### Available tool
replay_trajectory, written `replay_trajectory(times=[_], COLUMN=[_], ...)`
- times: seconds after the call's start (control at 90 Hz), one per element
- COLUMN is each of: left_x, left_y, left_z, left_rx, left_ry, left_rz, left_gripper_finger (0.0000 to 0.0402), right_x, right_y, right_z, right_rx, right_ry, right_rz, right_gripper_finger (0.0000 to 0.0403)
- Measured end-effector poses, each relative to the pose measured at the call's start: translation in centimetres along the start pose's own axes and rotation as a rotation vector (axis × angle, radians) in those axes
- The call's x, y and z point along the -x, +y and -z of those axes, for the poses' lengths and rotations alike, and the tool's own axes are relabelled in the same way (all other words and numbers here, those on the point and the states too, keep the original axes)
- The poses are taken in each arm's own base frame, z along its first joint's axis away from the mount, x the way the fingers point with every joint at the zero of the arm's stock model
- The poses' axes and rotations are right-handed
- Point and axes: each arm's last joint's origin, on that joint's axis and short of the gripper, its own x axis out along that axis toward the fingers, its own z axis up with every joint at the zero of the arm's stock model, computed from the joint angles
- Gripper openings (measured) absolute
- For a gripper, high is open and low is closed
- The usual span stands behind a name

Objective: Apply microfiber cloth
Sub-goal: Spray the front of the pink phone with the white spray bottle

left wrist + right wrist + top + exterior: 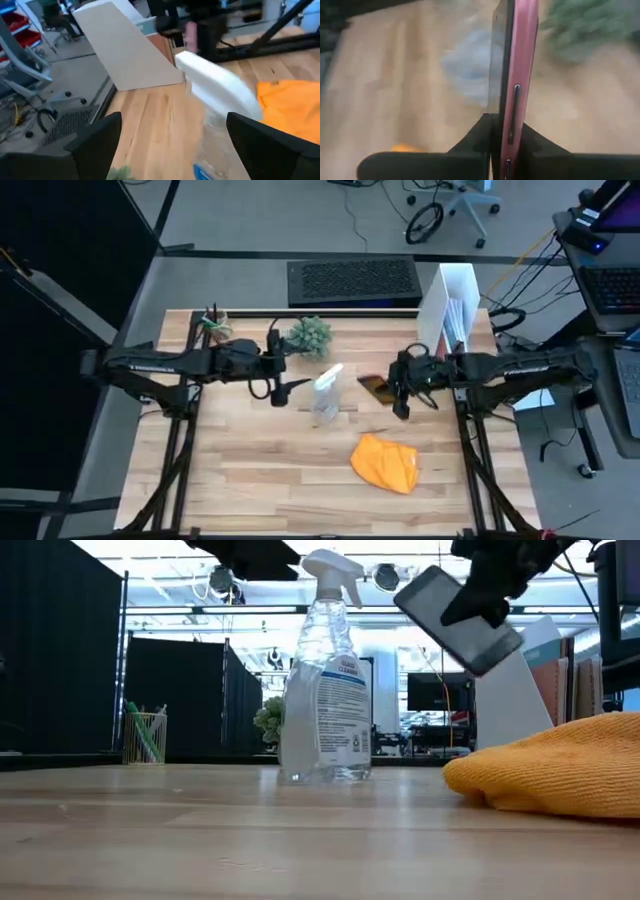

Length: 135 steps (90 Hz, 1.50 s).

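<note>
The orange-yellow microfiber cloth [386, 464] lies crumpled on the wooden table near its front right, and no gripper touches it; it also shows in the low view [560, 775]. My right gripper [399, 393] is shut on a black smartphone [375, 388] in a reddish case, above the table behind the cloth. A clear spray bottle [327, 392] stands upright at mid-table. My left gripper [276, 387] hovers open just left of the bottle, whose white spray head [215, 87] shows between and beyond its fingers. My right gripper pinches the smartphone between its two fingers, one on the screen side and one on the case's back [517, 137], at one long side of the phone. The fingers come from the table's right. The phone is lifted clear and hangs tilted [460, 620] above the table.
A small green plant [310, 337] and a pen cup [213, 325] stand at the far side. A white file holder [450, 305] stands at the far right. A black mat [353, 280] lies beyond the far edge. Bare wood [260, 470] stretches across the near left.
</note>
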Motion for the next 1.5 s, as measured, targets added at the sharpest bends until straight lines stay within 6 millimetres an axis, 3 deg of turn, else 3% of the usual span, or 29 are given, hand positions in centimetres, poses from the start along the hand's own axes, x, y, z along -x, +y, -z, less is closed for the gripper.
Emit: replay_trajectory(times=[0.244, 0.411, 0.744, 1.011, 1.222, 1.5], left_x=[1.7, 2.0, 2.7, 0.8, -0.9, -2.1], left_y=[-2.0, -4.0, -8.5, -13.3, -16.7, -18.6], left_z=[0.3, 0.2, 0.9, 3.3, 6.1, 8.3], left_rx=[0.159, 0.173, 0.226, 0.217, 0.175, 0.152], left_ry=[0.071, 0.085, 0.169, 0.314, 0.439, 0.522], left_rz=[0.083, 0.111, 0.24, 0.289, 0.28, 0.26], left_gripper_finger=[0.0347, 0.0347, 0.0347, 0.0347, 0.0347, 0.0347], right_x=[-5.3, -10.2, -17.4, -20.3, -21.3, -21.8], right_y=[7.0, 9.1, 12.8, 14.0, 13.8, 13.1], right_z=[1.8, 3.2, 2.4, 1.8, 1.8, 2.0], right_rx=[-0.034, -0.05, 0.019, 0.064, -0.002, -0.019], right_ry=[0.006, 0.059, 0.207, 0.298, 0.289, 0.281], right_rz=[-0.229, -0.3, -0.338, -0.25, -0.181, -0.106], right_gripper_finger=[0.0013, 0.0013, 0.0013, 0.0013, 0.0021, 0.0096])
